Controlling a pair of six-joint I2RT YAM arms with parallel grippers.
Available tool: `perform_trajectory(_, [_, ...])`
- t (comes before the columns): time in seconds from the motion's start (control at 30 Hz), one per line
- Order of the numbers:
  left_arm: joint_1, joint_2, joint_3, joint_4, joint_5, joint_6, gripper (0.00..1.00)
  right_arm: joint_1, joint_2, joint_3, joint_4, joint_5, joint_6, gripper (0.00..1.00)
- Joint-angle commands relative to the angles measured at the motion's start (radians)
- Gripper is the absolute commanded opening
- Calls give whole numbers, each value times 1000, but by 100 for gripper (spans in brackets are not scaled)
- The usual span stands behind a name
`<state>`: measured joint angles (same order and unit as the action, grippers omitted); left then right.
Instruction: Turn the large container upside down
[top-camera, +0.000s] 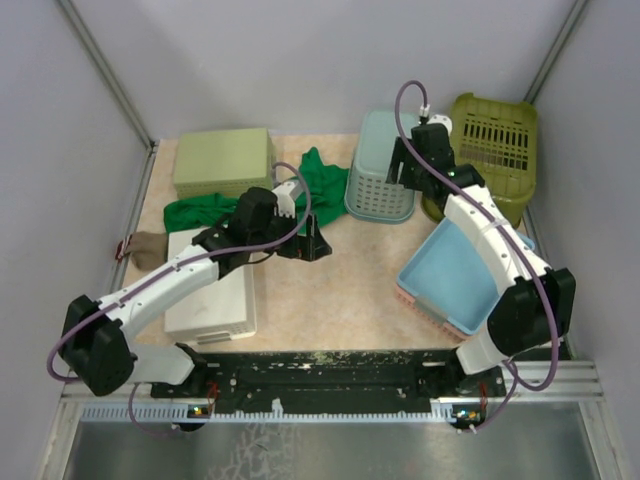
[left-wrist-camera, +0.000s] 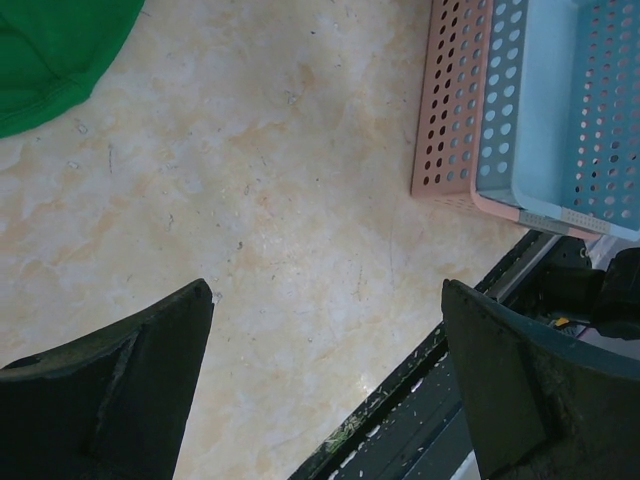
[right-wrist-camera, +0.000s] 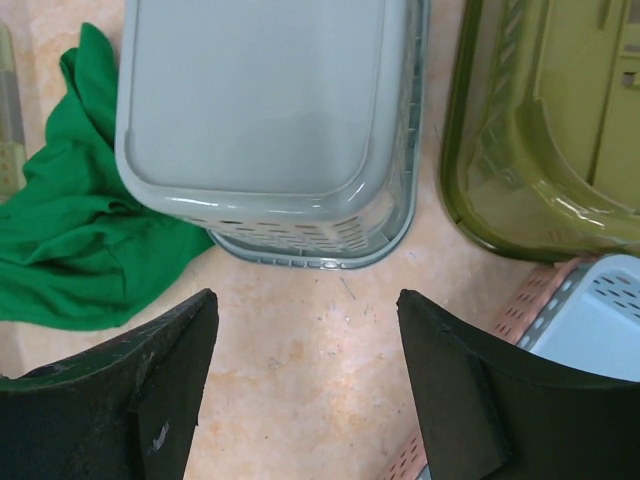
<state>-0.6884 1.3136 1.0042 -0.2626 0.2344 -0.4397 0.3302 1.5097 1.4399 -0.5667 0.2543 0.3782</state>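
Both apart, empty: left gripper (left-wrist-camera: 328, 300), right gripper (right-wrist-camera: 308, 305); olive slotted plastic tub (top-camera: 495, 140), rounded corners.

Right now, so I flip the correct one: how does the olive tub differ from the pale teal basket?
The olive tub is dark olive, the basket pale teal. The tub stands bottom up, showing its slotted base; the basket also sits bottom up, rim on the table. The tub looks larger. Both are rounded-cornered plastic.
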Motion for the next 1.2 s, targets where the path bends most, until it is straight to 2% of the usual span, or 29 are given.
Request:
perform_trajectory(0.0, [0,25,-20,14,-38,19,100,-7,-100,-57,26,-85,-6,72])
perform_trajectory(0.13, [0,70,-1,-1,-23,29,100,-8,-263,-208,-3,-87,14,71])
perform_trajectory(0.33, [-7,161,33,18,-5,35,100,-7,-528,-353,-178,137,98,72])
perform_trajectory(0.4, [-17,195,46,29,14,79,100,-6,-582,-393,-245,220,145,73])
perform_trajectory(0.5, [-22,244,74,-2,-42,115,100,-9,-628,-442,-312,298,201,74])
perform_trajectory(0.6, [-22,262,76,7,-71,128,100,-34,-619,-470,-287,247,230,75])
perform_trajectory(0.73, [-22,281,86,7,-71,127,100,-98,-551,-474,-160,46,259,75])
perform_trajectory(0.87, [-20,343,162,-86,-159,91,100,-121,-449,-467,-39,-54,286,74])
perform_trajectory(0.93, [-20,370,211,-132,-176,69,100,-122,-390,-454,-32,-51,289,74])
perform_trajectory(1.03, [-20,355,208,-120,-160,58,100,-122,-317,-441,-50,-13,290,71])
perform_trajectory(1.1, [-20,341,188,-97,-151,64,100,-122,-293,-451,-45,9,291,67])
perform_trajectory(1.17, [-20,334,177,-98,-154,63,100,-124,-285,-469,-29,22,292,57])
